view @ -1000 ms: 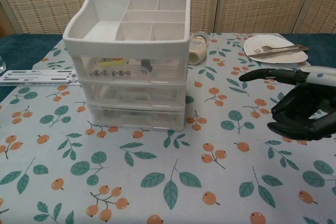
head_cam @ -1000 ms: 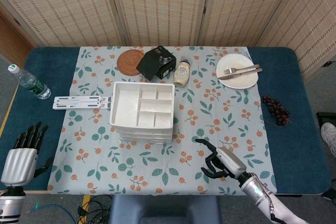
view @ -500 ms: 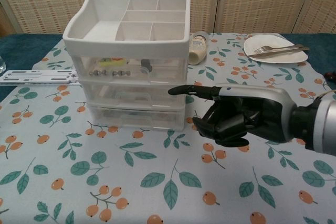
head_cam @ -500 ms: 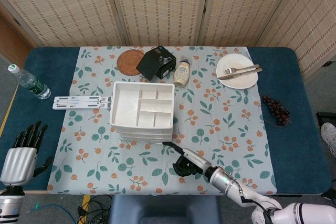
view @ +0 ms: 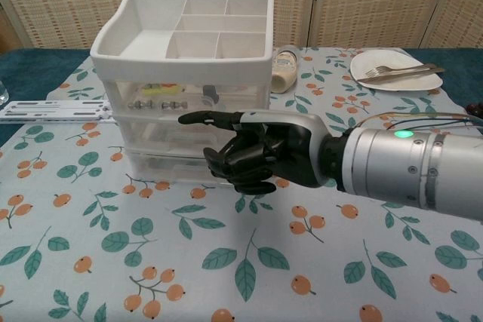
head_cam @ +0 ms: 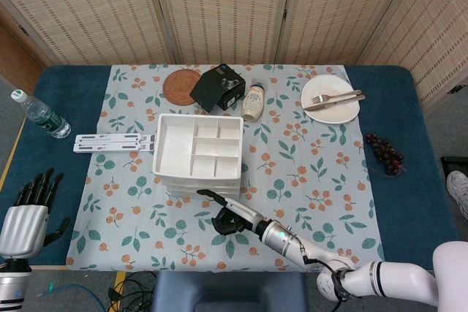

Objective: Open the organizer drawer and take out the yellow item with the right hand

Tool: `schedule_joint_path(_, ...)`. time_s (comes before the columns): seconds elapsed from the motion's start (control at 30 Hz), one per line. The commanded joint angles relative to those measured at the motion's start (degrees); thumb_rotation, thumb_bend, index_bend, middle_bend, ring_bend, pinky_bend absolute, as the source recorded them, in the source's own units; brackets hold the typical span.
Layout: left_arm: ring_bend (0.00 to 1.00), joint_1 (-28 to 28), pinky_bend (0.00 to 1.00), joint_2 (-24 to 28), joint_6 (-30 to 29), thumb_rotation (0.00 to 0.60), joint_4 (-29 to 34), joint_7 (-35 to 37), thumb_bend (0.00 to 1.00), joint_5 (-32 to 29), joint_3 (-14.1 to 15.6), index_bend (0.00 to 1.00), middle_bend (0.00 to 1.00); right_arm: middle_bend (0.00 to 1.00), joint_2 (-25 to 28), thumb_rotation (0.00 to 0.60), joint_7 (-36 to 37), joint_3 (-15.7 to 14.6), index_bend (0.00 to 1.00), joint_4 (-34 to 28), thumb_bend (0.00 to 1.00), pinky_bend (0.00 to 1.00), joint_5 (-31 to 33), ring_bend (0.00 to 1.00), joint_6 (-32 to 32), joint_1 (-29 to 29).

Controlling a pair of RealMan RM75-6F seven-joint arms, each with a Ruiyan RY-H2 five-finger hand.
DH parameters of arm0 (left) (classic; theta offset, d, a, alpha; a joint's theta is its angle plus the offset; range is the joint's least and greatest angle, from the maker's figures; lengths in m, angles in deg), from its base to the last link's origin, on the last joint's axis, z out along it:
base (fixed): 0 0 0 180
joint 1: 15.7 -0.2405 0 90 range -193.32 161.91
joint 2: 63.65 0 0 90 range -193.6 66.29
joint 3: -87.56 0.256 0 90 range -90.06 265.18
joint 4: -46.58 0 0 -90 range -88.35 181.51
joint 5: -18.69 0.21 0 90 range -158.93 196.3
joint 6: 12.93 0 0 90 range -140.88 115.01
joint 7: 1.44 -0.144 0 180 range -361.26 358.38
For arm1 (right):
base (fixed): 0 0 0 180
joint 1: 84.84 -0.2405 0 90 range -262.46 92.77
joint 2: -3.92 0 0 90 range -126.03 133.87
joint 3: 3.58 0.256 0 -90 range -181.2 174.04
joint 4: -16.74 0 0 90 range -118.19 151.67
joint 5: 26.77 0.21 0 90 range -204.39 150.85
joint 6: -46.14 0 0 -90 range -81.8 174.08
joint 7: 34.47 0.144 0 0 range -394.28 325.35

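Note:
The white organizer stands mid-table with three clear drawers, all pushed in. A yellow item shows through the top drawer's front, beside small metal parts. My right hand hovers just in front of the middle and bottom drawers, one finger stretched toward the left and the others loosely curled, holding nothing. Whether it touches a drawer front I cannot tell. My left hand hangs at the table's front left corner with fingers straight and apart, empty.
A water bottle lies at the left edge. A white slotted strip lies left of the organizer. Behind it are a cork coaster, a black box and a jar. A plate with cutlery and grapes sit right.
My right hand has swept left from the table's front right to just in front of the organizer's drawers. The left hand has barely moved.

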Motion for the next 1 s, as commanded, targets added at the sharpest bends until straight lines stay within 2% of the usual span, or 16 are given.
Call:
schedule_joint_path(0.03, 0.04, -0.1, 0.13, 0.2, -0.1, 0.6, 0.0, 0.1, 0.29, 0.0, 0.0, 0.0, 0.0, 0.97, -1.9, 0.6, 0.0, 0.6, 0.0, 1.4, 0.69, 0.93, 1.2, 1.0, -0.3, -0.7)
schedule_joint_path(0.6, 0.04, -0.4, 0.13, 0.9, -0.3, 0.6, -0.1, 0.9, 0.29, 0.4, 0.1, 0.0, 0.0, 0.99, -8.9, 0.6, -1.7, 3.2, 0.0, 7.3, 0.7, 0.93, 5.1, 1.0, -0.9, -4.0)
schedule_joint_path(1.0, 0.04, -0.6, 0.13, 1.3, -0.6, 0.6, 0.5, 0.6, 0.29, 0.5, 0.1, 0.0, 0.0, 0.99, -10.0, 0.6, -3.8, 4.3, 0.0, 8.6, 0.7, 0.93, 7.2, 1.0, 1.2, -6.2)
